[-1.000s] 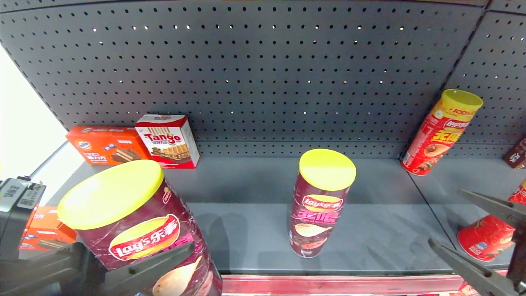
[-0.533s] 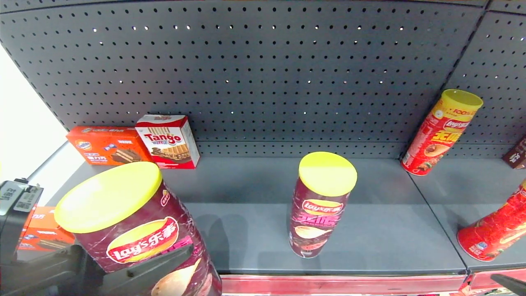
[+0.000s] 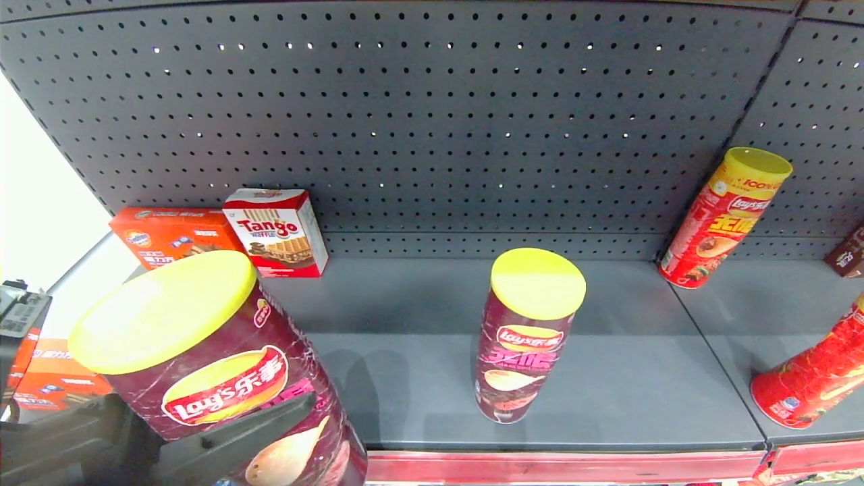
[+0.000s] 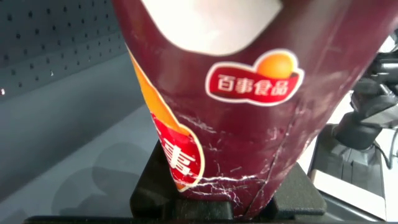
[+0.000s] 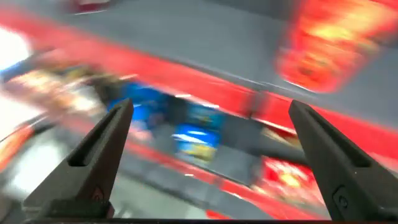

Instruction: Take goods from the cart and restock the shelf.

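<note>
Canister held at the shelf's near left corner

Shelf board [image 3: 607, 378] carries an upright maroon canister [image 3: 526, 337] at its middle. A red canister [image 3: 725, 216] leans on the pegboard [image 3: 432, 135] at far right, and another red canister [image 3: 810, 385] tilts at the near right edge. An orange box [image 3: 169, 236] and a wafer box [image 3: 277, 233] sit side by side at far left. All the lids are on.

Over the last second the held chip canister [image 3: 202, 378] has drifted left, and its lid now overlaps the orange box's corner. The right gripper [image 5: 214, 143] has dropped away from the near right corner. Its fingers are spread wide with nothing between them.

The left gripper [image 3: 223, 432] is clamped around the held canister's middle. The canister is maroon with a yellow lid, its wrap is creased, and it tilts slightly.
</note>
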Available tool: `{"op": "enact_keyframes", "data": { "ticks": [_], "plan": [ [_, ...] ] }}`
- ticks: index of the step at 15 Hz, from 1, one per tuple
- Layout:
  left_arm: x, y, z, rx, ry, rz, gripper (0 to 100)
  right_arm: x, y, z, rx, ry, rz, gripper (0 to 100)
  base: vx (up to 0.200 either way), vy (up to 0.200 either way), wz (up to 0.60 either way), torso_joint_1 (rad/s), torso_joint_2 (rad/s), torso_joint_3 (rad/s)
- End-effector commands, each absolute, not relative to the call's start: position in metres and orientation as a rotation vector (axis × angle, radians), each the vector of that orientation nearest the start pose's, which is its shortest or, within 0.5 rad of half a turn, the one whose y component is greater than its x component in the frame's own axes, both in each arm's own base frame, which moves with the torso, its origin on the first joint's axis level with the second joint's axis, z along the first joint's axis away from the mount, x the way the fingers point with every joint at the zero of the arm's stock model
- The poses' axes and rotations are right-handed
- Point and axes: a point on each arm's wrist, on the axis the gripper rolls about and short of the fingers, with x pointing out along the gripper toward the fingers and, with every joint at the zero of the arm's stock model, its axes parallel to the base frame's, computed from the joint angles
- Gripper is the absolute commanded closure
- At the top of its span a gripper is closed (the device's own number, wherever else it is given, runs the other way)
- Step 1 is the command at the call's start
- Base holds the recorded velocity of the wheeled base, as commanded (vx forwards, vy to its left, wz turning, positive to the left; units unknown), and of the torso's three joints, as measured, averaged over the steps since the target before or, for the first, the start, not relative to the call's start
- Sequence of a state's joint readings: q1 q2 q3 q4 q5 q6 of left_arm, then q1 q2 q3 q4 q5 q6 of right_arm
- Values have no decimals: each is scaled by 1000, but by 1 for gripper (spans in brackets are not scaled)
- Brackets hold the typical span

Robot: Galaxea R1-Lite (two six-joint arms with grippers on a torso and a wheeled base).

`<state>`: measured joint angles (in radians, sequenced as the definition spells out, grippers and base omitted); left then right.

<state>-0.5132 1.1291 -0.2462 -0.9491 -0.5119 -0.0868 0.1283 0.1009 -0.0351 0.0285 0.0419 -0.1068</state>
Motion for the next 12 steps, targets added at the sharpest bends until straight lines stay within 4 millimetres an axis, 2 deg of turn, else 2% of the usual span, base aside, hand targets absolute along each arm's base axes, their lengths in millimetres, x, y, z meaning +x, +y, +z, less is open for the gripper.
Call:
{"op": "enact_keyframes", "data": {
  "ticks": [1, 3, 11, 12],
  "plan": [
    [116, -80, 191, -80, -25, -1037, 100, -21, 2, 84, -89, 63, -12, 0, 0, 0, 0, 0, 0, 0],
    [114, -79, 190, -79, -26, -1040, 100, -25, 1, 82, -92, -10, 15, 0, 0, 0, 0, 0, 0, 0],
    [112, -76, 192, -74, -40, -1031, 100, -25, 1, 82, -77, -9, 0, 0, 0, 0, 0, 0, 0, 0],
    [112, -78, 194, -70, -50, -1039, 100, -24, 0, 77, -37, 5, -18, 0, 0, 0, 0, 0, 0, 0]
  ]
}}
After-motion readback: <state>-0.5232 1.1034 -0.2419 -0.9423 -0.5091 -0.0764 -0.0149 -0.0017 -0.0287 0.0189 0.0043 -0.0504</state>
